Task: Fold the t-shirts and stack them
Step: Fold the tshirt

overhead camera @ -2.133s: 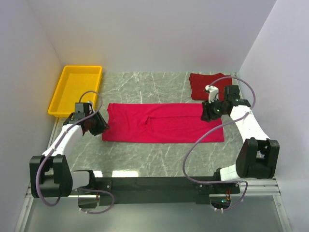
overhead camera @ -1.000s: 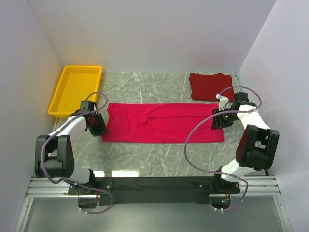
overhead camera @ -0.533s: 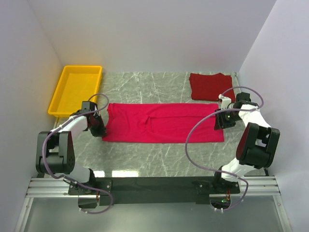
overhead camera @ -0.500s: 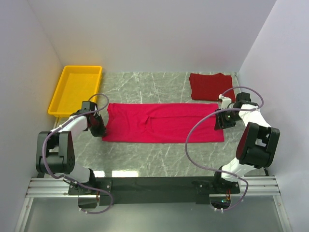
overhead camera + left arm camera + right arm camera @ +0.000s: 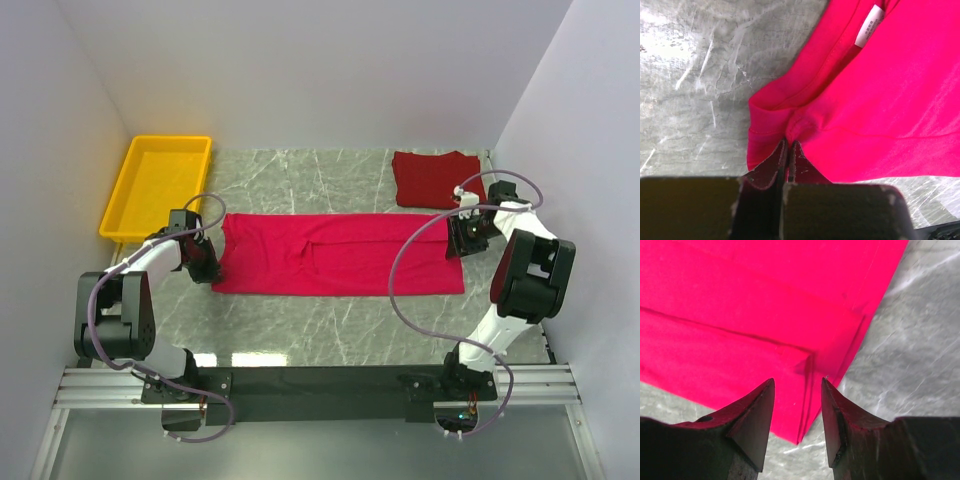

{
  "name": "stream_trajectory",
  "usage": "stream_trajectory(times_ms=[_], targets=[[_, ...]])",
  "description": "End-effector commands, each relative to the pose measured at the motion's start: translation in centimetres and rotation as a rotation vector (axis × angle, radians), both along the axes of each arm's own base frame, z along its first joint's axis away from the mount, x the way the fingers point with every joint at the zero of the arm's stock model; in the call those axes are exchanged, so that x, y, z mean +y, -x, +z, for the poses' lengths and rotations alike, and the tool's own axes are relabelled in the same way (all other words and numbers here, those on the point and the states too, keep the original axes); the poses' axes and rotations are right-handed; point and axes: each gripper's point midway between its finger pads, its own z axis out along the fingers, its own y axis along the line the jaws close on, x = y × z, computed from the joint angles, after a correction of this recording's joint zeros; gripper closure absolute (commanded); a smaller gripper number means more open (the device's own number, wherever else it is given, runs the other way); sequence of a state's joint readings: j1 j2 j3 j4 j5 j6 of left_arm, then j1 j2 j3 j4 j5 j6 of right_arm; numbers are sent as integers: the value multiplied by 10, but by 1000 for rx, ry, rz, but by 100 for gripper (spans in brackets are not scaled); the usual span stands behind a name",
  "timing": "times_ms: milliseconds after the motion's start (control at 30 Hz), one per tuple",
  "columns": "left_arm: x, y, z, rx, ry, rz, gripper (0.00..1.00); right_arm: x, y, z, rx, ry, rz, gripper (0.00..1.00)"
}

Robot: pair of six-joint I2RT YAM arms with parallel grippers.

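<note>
T-shirts: 2 on the table (image 5: 300, 180); the pink shirt (image 5: 340, 254) lies mid-table as a long strip, sides already folded in, collar end to the left with its white label (image 5: 867, 32) showing; the maroon shirt (image 5: 435, 178) sits folded at the far right, apart from it. Left claw (image 5: 788, 150) pinched tight on a bunch of pink cloth at the collar end; right claw (image 5: 798, 382) has its fingers apart over the layered hem corner, gripping nothing. Step in hand, by my reading: taking both ends for the crosswise fold; next the right claw must drop and close on all layers; stacking comes after.
</note>
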State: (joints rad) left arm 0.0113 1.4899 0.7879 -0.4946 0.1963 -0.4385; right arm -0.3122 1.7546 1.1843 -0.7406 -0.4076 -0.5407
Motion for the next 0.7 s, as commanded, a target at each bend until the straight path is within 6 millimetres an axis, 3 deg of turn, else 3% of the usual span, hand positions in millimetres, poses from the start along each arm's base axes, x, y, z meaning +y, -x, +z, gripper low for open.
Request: stream_trajectory(times_ms=[0,533,667], targets=[[-6,-12,15,-51,25,-14,99,-2,-13,3,-18,3,10,51],[-6,-9,11,-36,31,-13,99,6,-8,-22,41,-21,13,65],[-7,-9,11,-39,31,-13,99,8,-7,-20,37,-29,22,81]])
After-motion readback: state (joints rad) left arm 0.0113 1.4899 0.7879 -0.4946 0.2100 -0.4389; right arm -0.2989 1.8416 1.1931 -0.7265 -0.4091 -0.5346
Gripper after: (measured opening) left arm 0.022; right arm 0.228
